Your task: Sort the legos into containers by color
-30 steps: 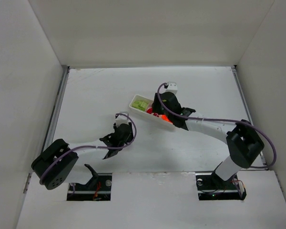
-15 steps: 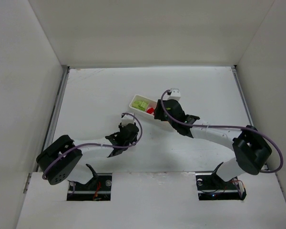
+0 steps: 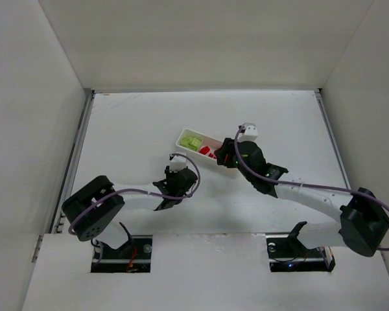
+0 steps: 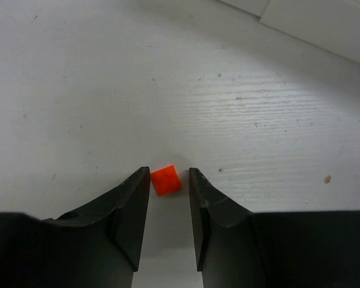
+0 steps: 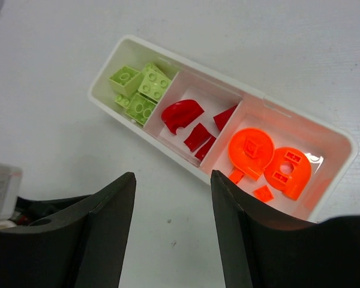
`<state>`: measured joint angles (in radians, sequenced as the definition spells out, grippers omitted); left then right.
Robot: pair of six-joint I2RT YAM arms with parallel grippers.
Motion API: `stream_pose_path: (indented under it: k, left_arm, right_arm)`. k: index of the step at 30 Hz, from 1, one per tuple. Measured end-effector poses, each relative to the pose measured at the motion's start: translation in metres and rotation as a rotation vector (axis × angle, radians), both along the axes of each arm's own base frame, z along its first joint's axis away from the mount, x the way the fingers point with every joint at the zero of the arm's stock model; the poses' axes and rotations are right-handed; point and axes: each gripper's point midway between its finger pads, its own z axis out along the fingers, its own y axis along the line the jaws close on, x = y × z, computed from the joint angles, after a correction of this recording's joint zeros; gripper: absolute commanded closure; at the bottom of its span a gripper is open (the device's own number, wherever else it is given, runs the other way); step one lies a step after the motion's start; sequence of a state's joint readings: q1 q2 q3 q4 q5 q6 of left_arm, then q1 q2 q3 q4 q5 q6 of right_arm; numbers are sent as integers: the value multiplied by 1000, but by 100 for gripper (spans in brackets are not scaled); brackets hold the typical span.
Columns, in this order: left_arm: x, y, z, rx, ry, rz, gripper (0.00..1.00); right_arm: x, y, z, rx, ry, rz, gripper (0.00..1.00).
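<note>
A small orange square lego [image 4: 166,180] lies on the table between the tips of my left gripper [image 4: 168,175], whose jaws stand narrowly apart with a thin gap on each side of it. The long white tray [image 5: 186,168] holds yellow-green blocks [image 5: 139,90] in its left compartment, red pieces [image 5: 192,123] in the middle and orange rounded pieces [image 5: 267,162] in the right. My right gripper [image 5: 172,174] is open and empty, over the table just before the tray's near wall. In the top view the left gripper [image 3: 185,180] is near of the tray [image 3: 181,136] and the right gripper [image 3: 225,158] covers its orange end.
White walls close in the table on three sides. A metal rail [image 3: 78,149] runs along the left edge. The right arm's purple cable [image 3: 311,186] trails across the near right of the table.
The right gripper has moved a little toward the near right, uncovering more of the red compartment. The left gripper has moved a little to the right.
</note>
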<state>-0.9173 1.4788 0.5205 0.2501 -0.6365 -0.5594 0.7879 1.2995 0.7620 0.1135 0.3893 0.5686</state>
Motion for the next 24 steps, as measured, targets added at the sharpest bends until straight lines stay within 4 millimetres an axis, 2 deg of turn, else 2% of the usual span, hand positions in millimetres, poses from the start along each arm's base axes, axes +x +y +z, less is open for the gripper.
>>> stream_pose_path:
  k: [5, 15, 18, 24]
  left_arm:
    - [7, -8, 0, -2, -5, 8, 76]
    - [6, -8, 0, -10, -8, 24, 83]
    - [4, -9, 0, -5, -9, 19, 85]
    - [-3, -9, 8, -2, 4, -1, 86]
  right_arm:
    - [-4, 0, 13, 38, -30, 12, 41]
    - [-10, -5, -5, 26, 2, 32, 41]
    - [-11, -18, -5, 34, -2, 12, 41]
    - [-9, -52, 19, 110, -79, -75, 37]
